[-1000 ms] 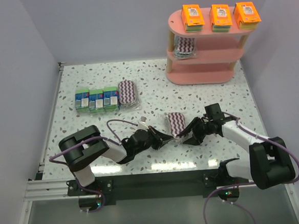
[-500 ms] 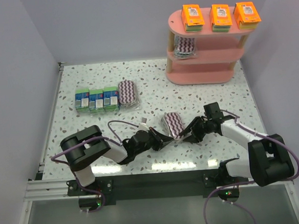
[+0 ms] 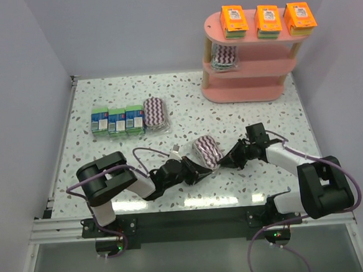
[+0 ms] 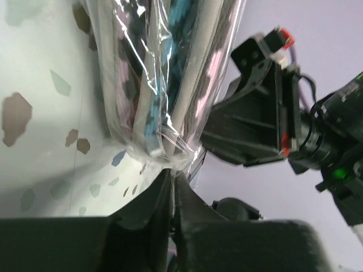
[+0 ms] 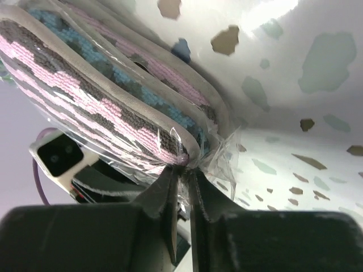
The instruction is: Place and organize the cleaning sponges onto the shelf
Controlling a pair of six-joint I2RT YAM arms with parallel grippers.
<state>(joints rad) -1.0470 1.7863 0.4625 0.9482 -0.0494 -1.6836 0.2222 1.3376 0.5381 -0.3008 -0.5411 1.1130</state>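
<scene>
Both arms meet low over the tabletop (image 3: 103, 91) at 1 purple-white zigzag pack (image 3: 207, 150). It is broad face up just behind their fingertips, near the front and well apart from the shelf (image 3: 247, 94). The left hand (image 4: 172, 186) has its fingers pressed together on the crimped end of the clear wrap. The right hand (image 5: 182, 180) is pinched the same way on the wrap at the same end. Neither seems to have hold of the sponge body itself. From above, the hands hide the underside, so I cannot tell whether the pack touches the tabletop or hangs just off it.

This reads as a handover to the right arm, the one nearer the shelf. To do it well, the right pinch should be firm before the left lets go, because a thin, slick film flap can slide out and a pack held by 1 end will swing. The left hand should open slowly and back straight away. The carry then wants to be steady, ending on the middle tier, where 1 matching pack (image 3: 226, 55) lies at the left end. This one should go just beside it without nudging it. The top tier holds 3 orange packs (image 3: 268, 19). On the tabletop at the left lie 3 blue-green boxes (image 3: 116, 120) and 1 more zigzag pack (image 3: 154, 112).
</scene>
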